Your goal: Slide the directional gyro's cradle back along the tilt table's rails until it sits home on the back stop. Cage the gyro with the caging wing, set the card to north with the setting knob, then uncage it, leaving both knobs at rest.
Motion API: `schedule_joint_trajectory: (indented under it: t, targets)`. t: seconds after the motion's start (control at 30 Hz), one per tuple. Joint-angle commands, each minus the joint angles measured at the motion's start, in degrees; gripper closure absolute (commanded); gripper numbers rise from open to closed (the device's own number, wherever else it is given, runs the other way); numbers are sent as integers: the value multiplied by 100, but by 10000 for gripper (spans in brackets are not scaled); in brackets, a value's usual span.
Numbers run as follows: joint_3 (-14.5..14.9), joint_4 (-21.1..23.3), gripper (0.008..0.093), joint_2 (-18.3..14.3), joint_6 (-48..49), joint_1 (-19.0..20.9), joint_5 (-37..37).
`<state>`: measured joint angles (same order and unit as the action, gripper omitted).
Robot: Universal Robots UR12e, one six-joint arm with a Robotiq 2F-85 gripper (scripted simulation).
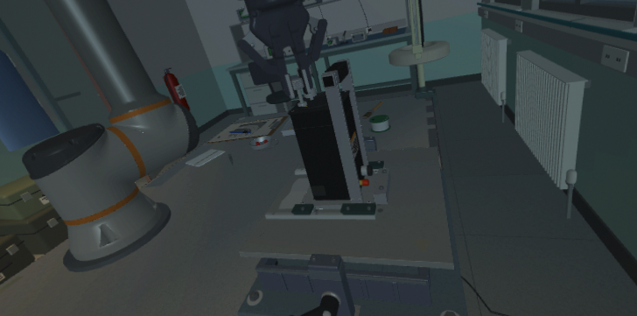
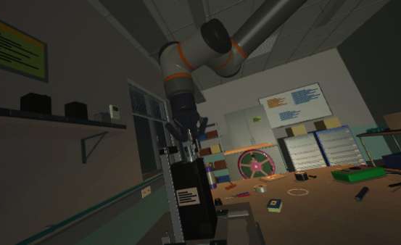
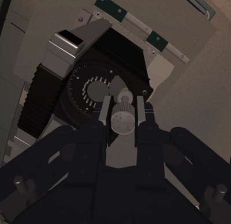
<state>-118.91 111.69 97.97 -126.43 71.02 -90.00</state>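
The gyro's dial card [image 3: 89,94] is partly hidden behind my fingers and the knob. The black directional gyro [image 1: 323,149] stands steeply tilted in its grey cradle [image 1: 341,135] on the tilt table [image 1: 330,206]. A pale knurled setting knob [image 3: 123,118] on the gyro's upper face is held in my closed gripper [image 3: 122,120]. The gripper [image 1: 299,88] comes down from above onto the top of the gyro [image 2: 193,197]. I cannot make out the caging wing.
A solder spool [image 1: 380,123], a small dish [image 1: 260,142] and a clipboard [image 1: 247,128] lie on the bench behind the table. A vise [image 1: 325,282] sits at the near edge. The arm's base [image 1: 93,189] stands to the left.
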Motion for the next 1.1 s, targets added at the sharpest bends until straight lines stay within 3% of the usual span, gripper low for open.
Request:
schedule_joint_trajectory:
  t: [0.0, 1.07]
  targets:
    - [-32, -20, 934, -15, -1, 0, 0]
    - [49, -89, 934, -27, -1, 0, 0]
